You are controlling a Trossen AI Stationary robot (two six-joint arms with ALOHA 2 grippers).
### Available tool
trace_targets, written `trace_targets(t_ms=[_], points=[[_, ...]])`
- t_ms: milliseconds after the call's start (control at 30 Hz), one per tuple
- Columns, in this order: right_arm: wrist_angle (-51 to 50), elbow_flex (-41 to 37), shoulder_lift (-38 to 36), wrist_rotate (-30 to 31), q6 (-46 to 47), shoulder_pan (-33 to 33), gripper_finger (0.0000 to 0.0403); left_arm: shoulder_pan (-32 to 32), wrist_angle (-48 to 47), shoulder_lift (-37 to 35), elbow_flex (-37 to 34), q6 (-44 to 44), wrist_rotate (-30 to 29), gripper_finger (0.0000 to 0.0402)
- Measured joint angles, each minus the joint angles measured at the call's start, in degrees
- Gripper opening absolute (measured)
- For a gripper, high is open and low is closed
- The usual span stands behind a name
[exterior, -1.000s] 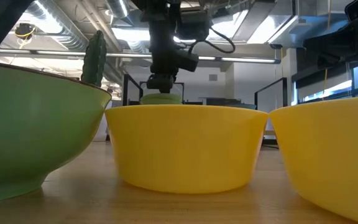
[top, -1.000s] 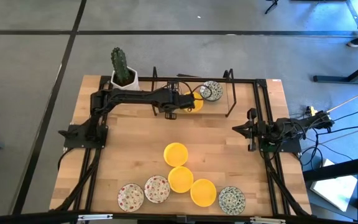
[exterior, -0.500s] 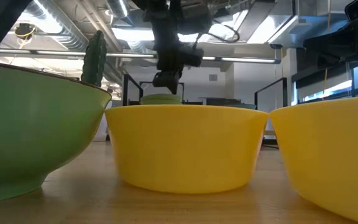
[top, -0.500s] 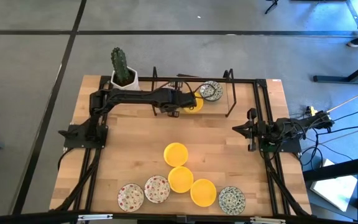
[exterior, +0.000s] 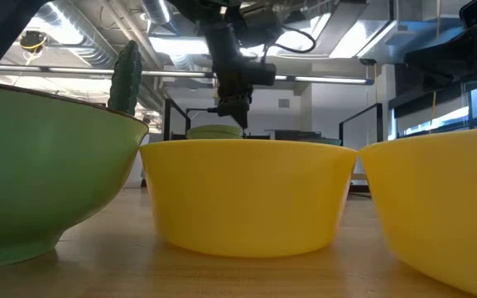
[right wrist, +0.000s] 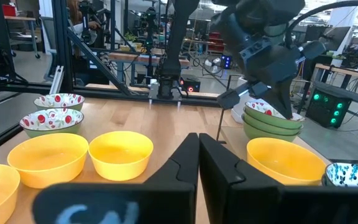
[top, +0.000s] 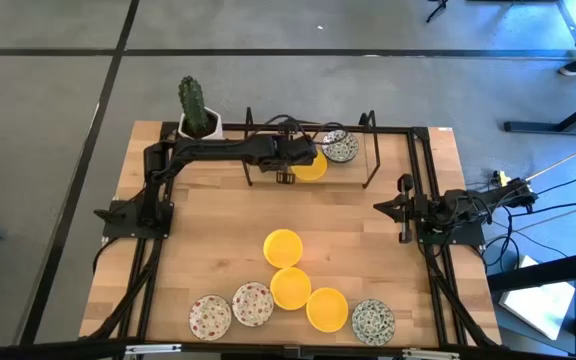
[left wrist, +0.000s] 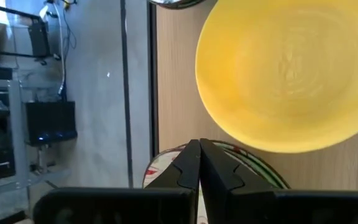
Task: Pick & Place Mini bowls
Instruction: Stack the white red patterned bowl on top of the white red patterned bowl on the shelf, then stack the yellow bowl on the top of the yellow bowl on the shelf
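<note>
At the table's far side my left gripper (top: 288, 172) is shut on nothing and slants down just over a stack of red floral mini bowls (right wrist: 272, 121), whose top rim (left wrist: 157, 169) shows under its fingers. Right of that stack sit a yellow mini bowl (top: 311, 166) and a blue-green patterned one (top: 341, 147), both on the wood. Near the front edge stand three more yellow bowls (top: 290, 288), two red floral ones (top: 230, 310) and a patterned one (top: 372, 320). My right gripper (top: 383, 207) waits shut at the table's right side.
A cactus in a white pot (top: 198, 118) stands at the far left corner. A black wire frame (top: 371, 150) surrounds the far bowls. Bare wood lies in the table's middle, between the far bowls and the front group.
My left gripper has moved toward the table's right edge and risen a little over the stack, tipping to a flatter slant. It has stayed shut. No bowl has moved.
</note>
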Motion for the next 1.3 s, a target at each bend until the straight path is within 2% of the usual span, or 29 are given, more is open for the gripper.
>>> trace_targets(t_ms=[300,600,933,1167,1300], points=[[0.00,0.00,0.00,0.01,0.00,0.00,0.0014,0.40,-0.24,0.07,0.00,-1.20,2.90,0.0001],[0.00,0.00,0.00,0.02,0.00,0.00,0.0014,-0.08,-0.22,0.07,0.00,-0.76,0.32,0.0001],[0.00,0.00,0.00,0.01,0.07,0.00,0.0014,0.33,-1.21,0.07,-0.71,-3.74,2.80,0.0002],[-0.02,0.00,0.00,0.01,0.02,0.00,0.0014,-0.42,-1.24,0.11,0.71,-1.37,-0.39,0.0002],[-0.02,0.00,0.00,-0.02,0.02,0.00,0.0014,-2.53,-0.27,-3.14,2.18,0.37,-1.77,0.0002]])
